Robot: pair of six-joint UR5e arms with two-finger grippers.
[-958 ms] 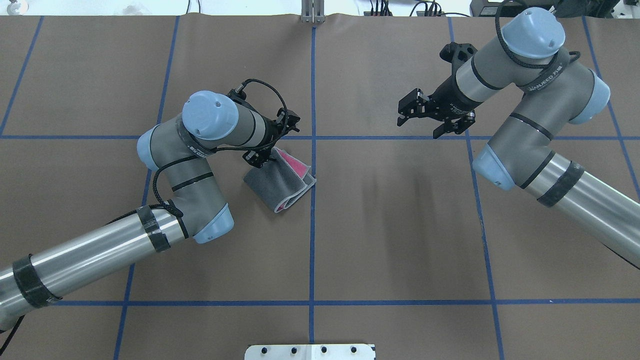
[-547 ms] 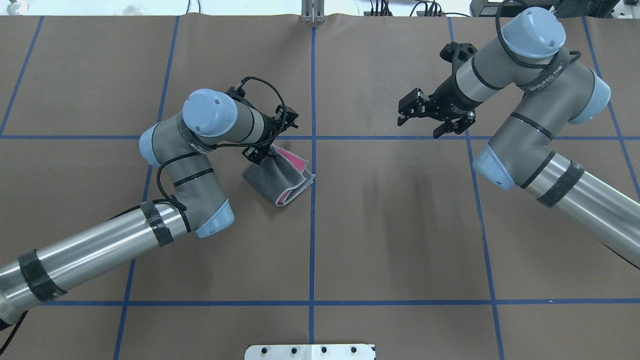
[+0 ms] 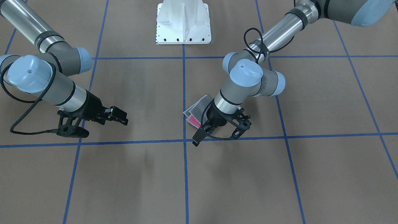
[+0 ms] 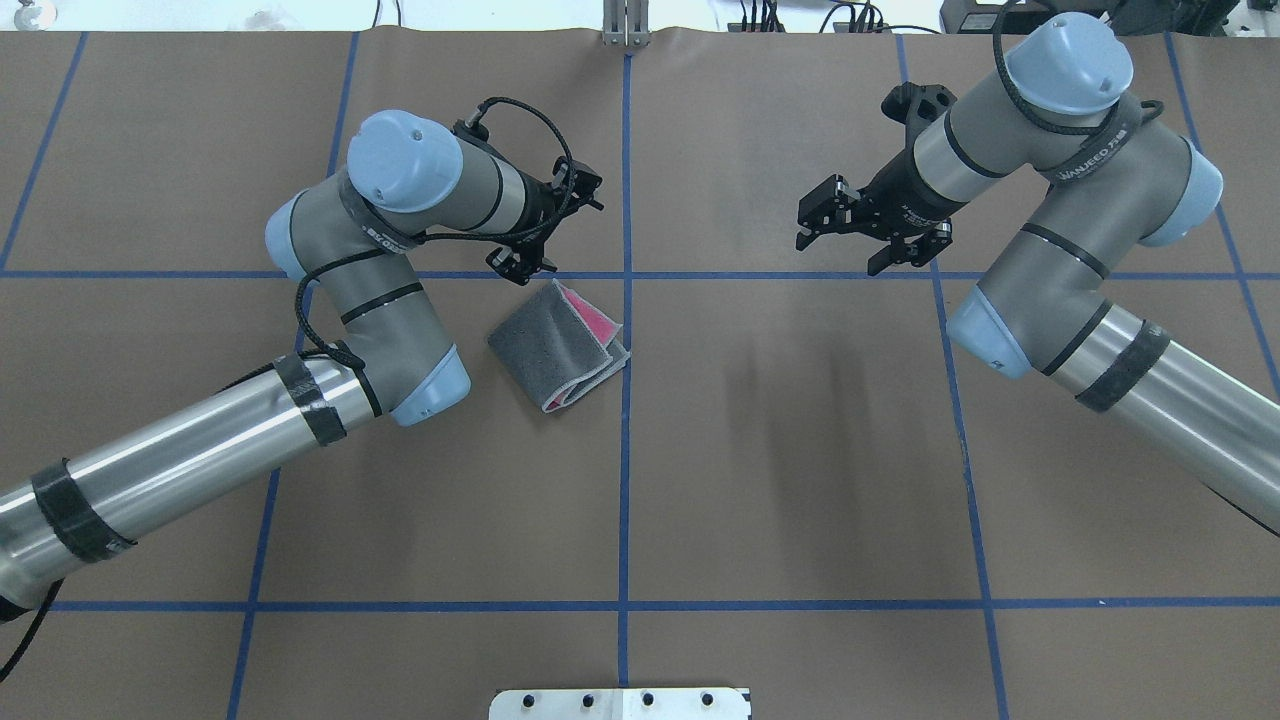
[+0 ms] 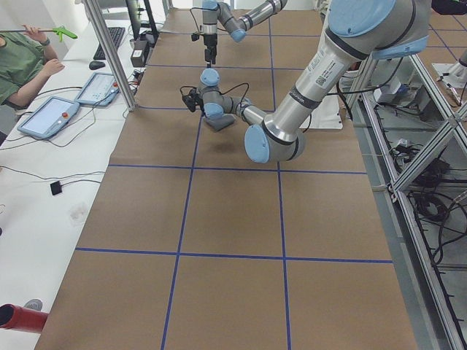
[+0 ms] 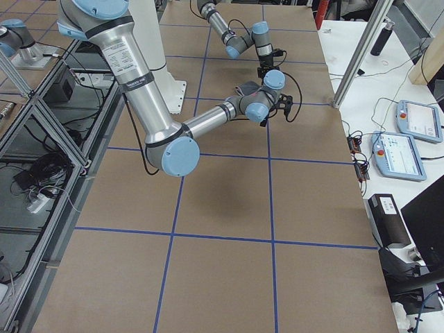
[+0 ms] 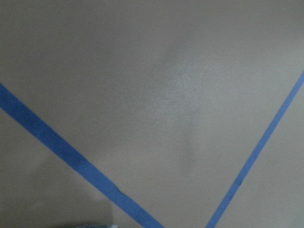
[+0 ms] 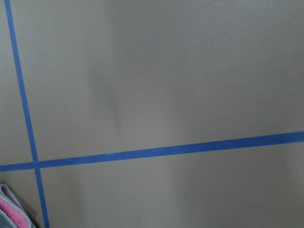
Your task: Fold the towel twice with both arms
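Towel: the towel (image 4: pixel 558 347) lies folded on the table (image 4: pixel 800 470), dark grey face up, with pink peeking out along the open edges and a light border at its near corner.
Towel's spot: it sits just to the robot's left of the centre tape line (image 4: pixel 625 500) and just this side of the crosswise line, and nothing is touching it.
Left gripper: the left gripper (image 4: pixel 512 264) hangs over the crosswise line, just beyond the towel's far corner and clear of the cloth.
Left fingers: they look wide open from overhead and they carry nothing, though the wrist hides much of them.
Left wrist camera: only brown paper and two tape lines, with a sliver of cloth at the bottom edge.
Right gripper: the right gripper (image 4: pixel 838 254) hovers well apart from the towel, across the centre line on the robot's right.
Right fingers: they are spread wide and empty.
Right wrist camera: a tape crossing, with the towel's pink and grey corner down at the lower left.
Base: the white pedestal (image 3: pixel 183 21) stands between the two arms.
Sidelines: a person (image 5: pixel 18 62) in a green sleeve sits at the bench beside the table.
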